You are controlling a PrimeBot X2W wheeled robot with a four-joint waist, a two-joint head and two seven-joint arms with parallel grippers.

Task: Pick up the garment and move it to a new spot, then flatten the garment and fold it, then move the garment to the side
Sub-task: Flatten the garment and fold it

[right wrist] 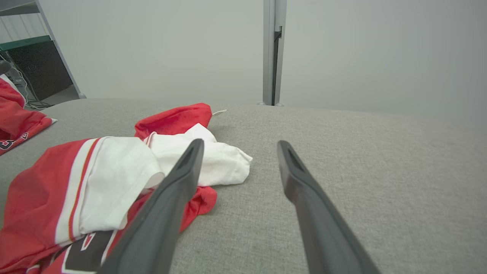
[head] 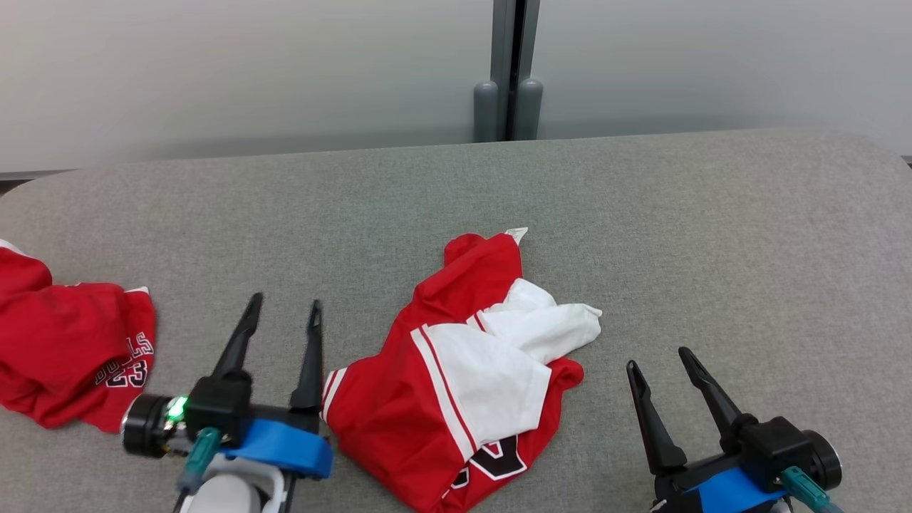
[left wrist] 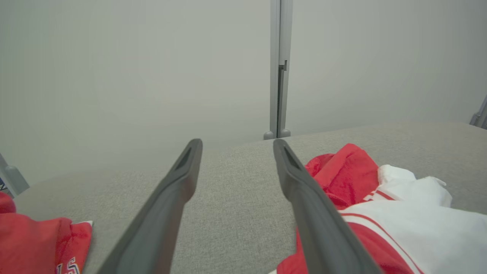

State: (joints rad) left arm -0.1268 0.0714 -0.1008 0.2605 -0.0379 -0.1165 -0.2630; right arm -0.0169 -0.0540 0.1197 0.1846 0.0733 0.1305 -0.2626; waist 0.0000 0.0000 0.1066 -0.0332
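A crumpled red and white garment [head: 463, 370] with black lettering lies in the middle of the grey padded table [head: 641, 214], near the front. It also appears at the right in the left wrist view [left wrist: 380, 213] and at the left in the right wrist view [right wrist: 114, 179]. My left gripper [head: 285, 306] hovers open just left of the garment, its fingers empty [left wrist: 236, 146]. My right gripper [head: 659, 360] stands open to the garment's right, nothing between its fingers [right wrist: 239, 146].
A second red garment [head: 64, 349] with "23" on it lies bunched at the table's left edge. A grey post [head: 507, 71] rises behind the far edge against a pale wall. Bare grey surface stretches to the right and back.
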